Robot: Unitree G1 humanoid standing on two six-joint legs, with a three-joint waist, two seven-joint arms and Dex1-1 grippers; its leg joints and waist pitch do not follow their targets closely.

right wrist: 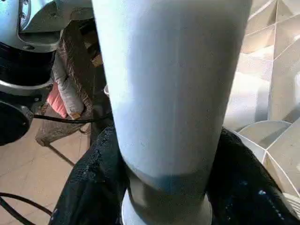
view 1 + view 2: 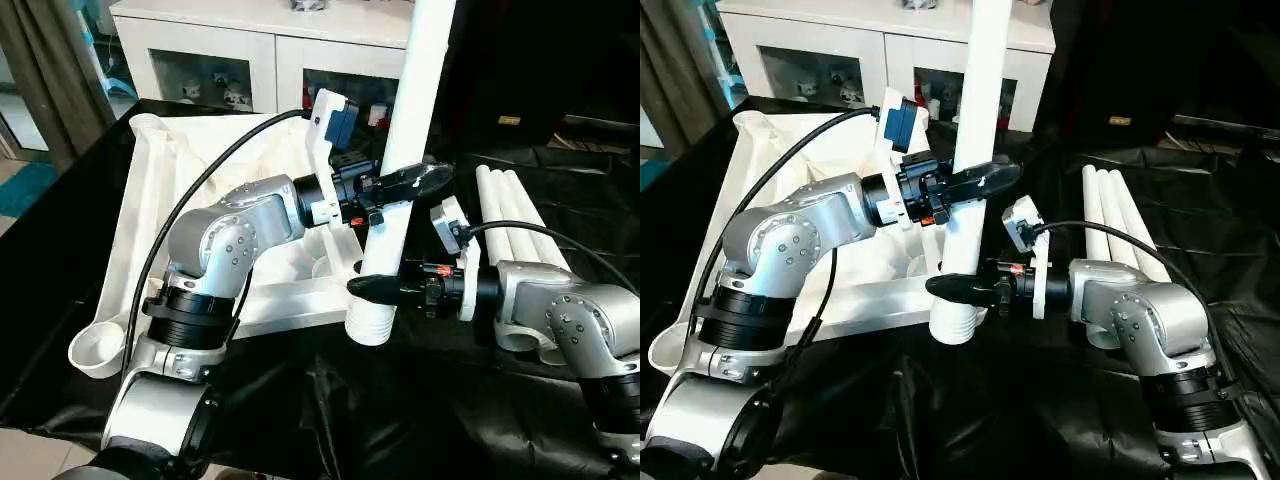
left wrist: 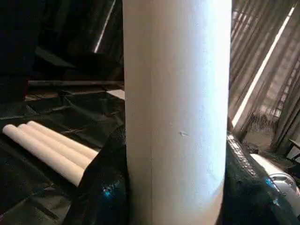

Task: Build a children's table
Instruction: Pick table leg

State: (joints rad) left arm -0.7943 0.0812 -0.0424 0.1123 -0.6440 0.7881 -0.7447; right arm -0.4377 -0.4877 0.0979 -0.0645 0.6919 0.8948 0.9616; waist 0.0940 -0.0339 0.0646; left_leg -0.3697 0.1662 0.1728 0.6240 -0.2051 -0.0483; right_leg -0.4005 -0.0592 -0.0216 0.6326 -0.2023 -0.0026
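The white tabletop (image 2: 150, 230) lies underside up on the black cloth, with a round corner socket (image 2: 98, 347) at its near left. One white leg (image 2: 405, 130) stands nearly upright. Its ribbed lower end (image 2: 368, 325) hangs at the tabletop's near right corner. My left gripper (image 2: 400, 185) is shut on the leg at mid-height, its fingers (image 3: 101, 187) on both sides. Lower down, just above the ribbed end, my right gripper (image 2: 375, 287) clasps the same leg, with fingers (image 1: 89, 187) pressed to either side. Three more legs (image 2: 520, 220) lie side by side to the right.
A white glass-door cabinet (image 2: 260, 50) stands behind the table. Black cloth (image 2: 350, 420) covers the work surface, with folds near the front. A black cable (image 2: 190, 200) loops over my left arm. Curtains (image 2: 40, 70) hang at the far left.
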